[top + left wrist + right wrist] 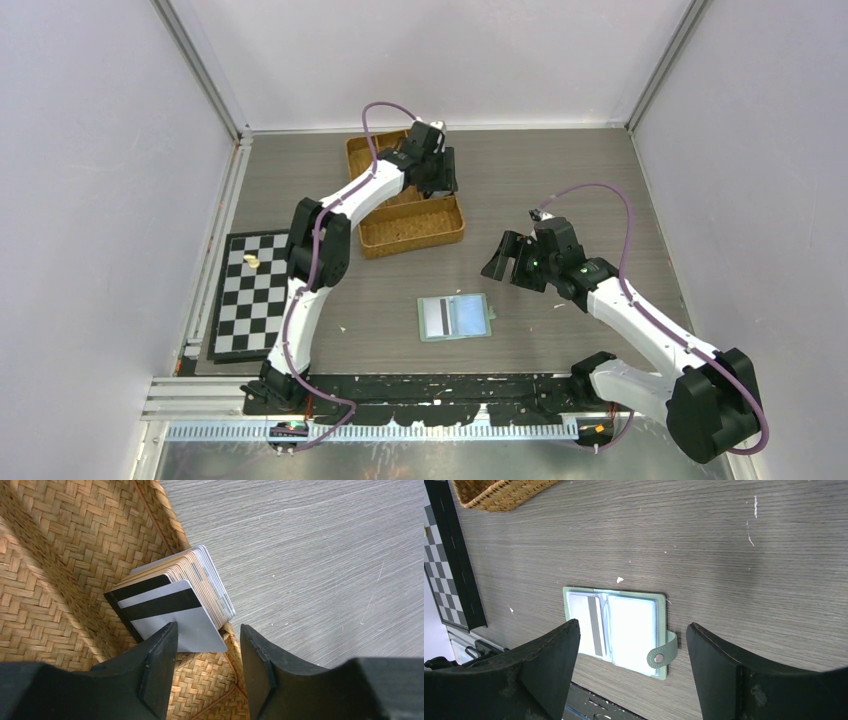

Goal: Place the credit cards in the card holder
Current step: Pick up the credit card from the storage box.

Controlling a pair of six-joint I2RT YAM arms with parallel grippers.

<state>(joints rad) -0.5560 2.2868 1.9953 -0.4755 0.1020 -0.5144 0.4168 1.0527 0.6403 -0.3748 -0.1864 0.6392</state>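
top view: woven tray [410,235] at the far middle of the table [560,180]; left pincer [440,188] down at the tray's right side. card holder [455,316] lies opened flat near the front edge (well apart from the tray). right pincer [505,258] hovers beyond its right end. chessboard [250,295] at left.

left wrist: credit cards [200,580] stand in a leaning stack against the tray's wall. the front one is silvery-grey with a black stripe, and its lower corner shows between the jaws, which stand apart.

right wrist: jaws wide apart over the card holder. one striped card sits in its left pocket; the snap tab [657,656] is unfastened.
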